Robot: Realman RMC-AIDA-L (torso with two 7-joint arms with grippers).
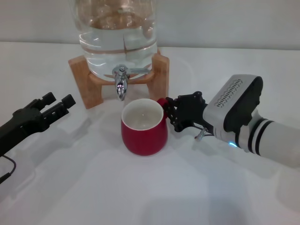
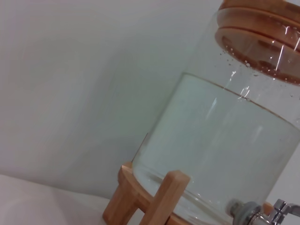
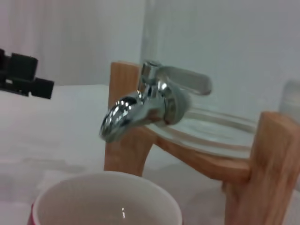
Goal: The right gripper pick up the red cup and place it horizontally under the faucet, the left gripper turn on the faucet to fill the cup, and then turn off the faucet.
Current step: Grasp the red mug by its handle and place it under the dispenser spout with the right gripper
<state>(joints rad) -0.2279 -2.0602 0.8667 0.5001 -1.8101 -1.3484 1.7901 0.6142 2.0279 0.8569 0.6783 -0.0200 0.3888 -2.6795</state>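
One red cup (upright), one faucet, two grippers.

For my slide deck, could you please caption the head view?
Right hand holds the red cup upright by its handle under the faucet; left hand waits open, apart.

The red cup is held upright above the table, just before and below the faucet. The water jar is sitting on its wooden stand behind. The right gripper is touching the cup's right side; the left gripper is lying well left.
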